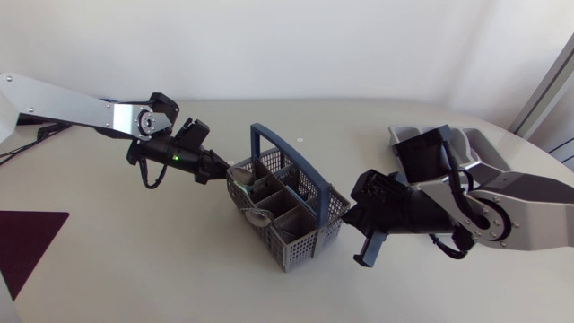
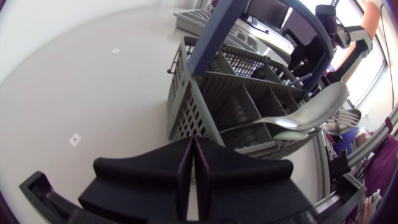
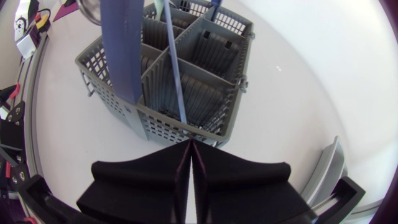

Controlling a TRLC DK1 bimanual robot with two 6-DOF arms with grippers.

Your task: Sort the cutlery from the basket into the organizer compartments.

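Grey plastic cutlery basket [image 1: 309, 235] mid-table, blue carry handle [image 1: 278, 144] arched over the top. Holds a steel spoon [image 2: 311, 112] lying across the dividers on the left arm's side, plus a thin blue-handled piece [image 3: 174, 68] leaning up out of a compartment on the other side. Grey organizer [image 1: 471, 144] way off at the far right, half hidden behind the right arm, so can't see what's in it.

Left gripper [image 2: 194, 146]: fingers pressed together, pinching nothing, sitting just off the basket corner nearest the spoon. Right gripper [image 3: 189, 149]: also pressed together, right up by the opposite wall and in line with that blue piece. Not actually nipping its end.

Risks, just guessing: shoving the light basket sideways by going in with closed fingers, or knocking the spoon deeper between the dividers. Could also snag the carry handle on the lift-out. Worth spreading the fingers first, and keeping two arms from crowding one small basket.
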